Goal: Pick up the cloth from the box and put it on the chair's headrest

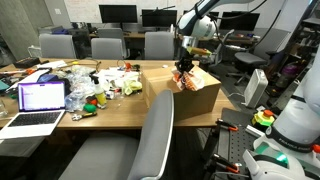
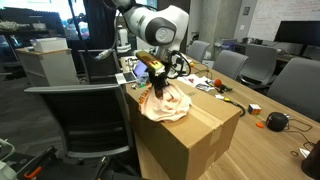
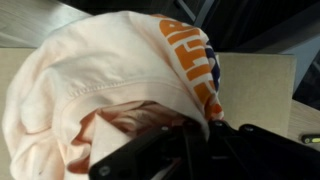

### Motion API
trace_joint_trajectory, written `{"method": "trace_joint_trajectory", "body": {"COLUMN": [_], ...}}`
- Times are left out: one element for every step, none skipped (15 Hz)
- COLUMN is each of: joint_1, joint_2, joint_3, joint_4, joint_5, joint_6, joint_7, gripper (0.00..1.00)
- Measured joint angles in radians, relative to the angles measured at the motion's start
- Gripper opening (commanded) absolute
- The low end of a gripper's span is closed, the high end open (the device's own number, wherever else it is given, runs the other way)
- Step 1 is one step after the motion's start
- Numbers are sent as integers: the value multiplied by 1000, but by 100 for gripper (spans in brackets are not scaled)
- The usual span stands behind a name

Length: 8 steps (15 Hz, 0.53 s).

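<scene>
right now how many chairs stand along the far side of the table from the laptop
3, in an exterior view: end chair opposite the laptop, middle chair, and chair behind the box. The arm may hide more.

Soft cloth (image 3: 100,80) up close: pale peach knit, matt, with a stitched hem ridge, and a flat orange print (image 3: 188,50) lying smooth on the weave. Beneath it is the box (image 2: 195,140), plain brown cardboard, dull and unglossed. The gripper (image 3: 195,135) reads hard and matt black; plastic or coated metal, can't tell. The arm (image 2: 160,22) shells are white plastic, glossy, catching the room light. The table (image 1: 110,110) top looks like light wood, smooth with a faint sheen. The chair (image 1: 155,135) back is grey fabric, matt and even. The laptop (image 1: 30,122) body is silvery, metal-looking, with a satin finish.
</scene>
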Motion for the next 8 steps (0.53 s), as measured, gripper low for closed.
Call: {"method": "trace_joint_trajectory", "body": {"joint_1": [2,4,7,10,15,20,26,32], "joint_2": [-25,-54,-82,-110,-139,-166,-192,-218], "joint_3": [0,0,0,0,0,0,0,0], "joint_4": [-18,-36,-53,-68,-81,-93,-102,-110], "joint_5": [-9,-22,-36,-54,-75,-99,-123,-147], "joint_6": [15,29,40,52,59,66,73,76], "joint_7": [2,5,11,21,32,46,61,77], "gripper": [2,2,2,2,2,2,2,2]}}
